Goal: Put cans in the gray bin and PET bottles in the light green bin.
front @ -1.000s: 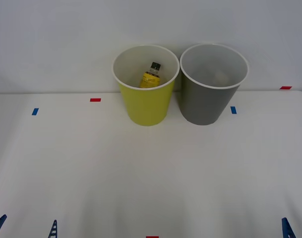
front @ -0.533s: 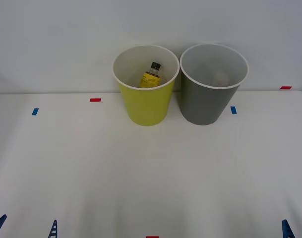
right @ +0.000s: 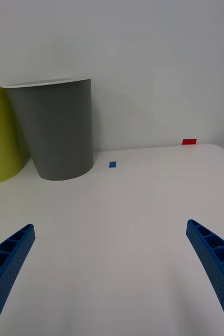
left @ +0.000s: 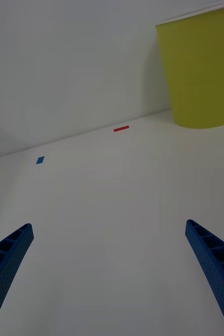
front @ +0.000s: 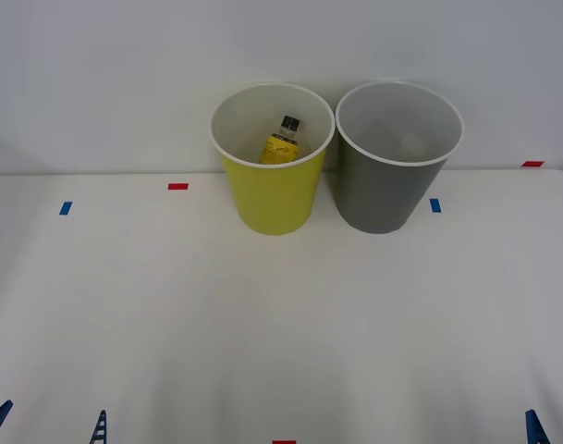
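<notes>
The left gripper (left: 109, 273) waits low at the table's (front: 263, 324) near edge, its 2 fingers spread wide and holding nothing. The PET bottle (front: 281, 141) lies tilted inside the light green bin (front: 272, 190); the gray bin (front: 387, 185) stands just beside it. The right gripper (right: 109, 273) is likewise released and bare.

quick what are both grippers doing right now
Left gripper: open, holding nothing, low over the table.
Right gripper: open, holding nothing, low over the table.
</notes>
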You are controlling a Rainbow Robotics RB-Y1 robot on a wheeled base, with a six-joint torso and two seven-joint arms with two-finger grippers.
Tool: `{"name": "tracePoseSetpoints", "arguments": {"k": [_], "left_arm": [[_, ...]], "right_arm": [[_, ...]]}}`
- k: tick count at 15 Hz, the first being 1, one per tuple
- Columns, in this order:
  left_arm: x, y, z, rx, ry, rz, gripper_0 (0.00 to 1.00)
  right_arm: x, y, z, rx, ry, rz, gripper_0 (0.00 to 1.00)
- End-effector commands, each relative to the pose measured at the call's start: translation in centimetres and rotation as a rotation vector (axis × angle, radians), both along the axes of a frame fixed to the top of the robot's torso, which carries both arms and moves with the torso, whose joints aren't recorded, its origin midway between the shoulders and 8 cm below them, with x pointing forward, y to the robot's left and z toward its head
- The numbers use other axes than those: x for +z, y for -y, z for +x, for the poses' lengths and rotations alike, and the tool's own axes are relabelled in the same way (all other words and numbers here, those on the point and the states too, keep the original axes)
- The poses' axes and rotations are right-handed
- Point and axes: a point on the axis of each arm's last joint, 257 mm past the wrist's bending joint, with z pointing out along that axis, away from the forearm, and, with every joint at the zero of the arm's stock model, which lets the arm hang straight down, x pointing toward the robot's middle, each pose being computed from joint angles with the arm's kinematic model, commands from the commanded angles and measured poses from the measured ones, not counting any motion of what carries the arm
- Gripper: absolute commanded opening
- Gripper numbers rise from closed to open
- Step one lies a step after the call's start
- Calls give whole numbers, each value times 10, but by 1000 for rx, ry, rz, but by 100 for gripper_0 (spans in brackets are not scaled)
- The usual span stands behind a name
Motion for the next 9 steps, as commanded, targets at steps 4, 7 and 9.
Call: {"name": "tracePoseSetpoints", "arguments": {"k": [4, 7, 9], "left_arm": [[0, 0, 0, 0, 0, 0, 100], [0, 0, 0, 0, 0, 0, 100], [0, 0, 0, 0, 0, 0, 100]], "right_arm": [[0, 0, 0, 0, 0, 0, 100], [0, 0, 0, 0, 0, 0, 100], [0, 0, 0, 0, 0, 0, 100]]}}
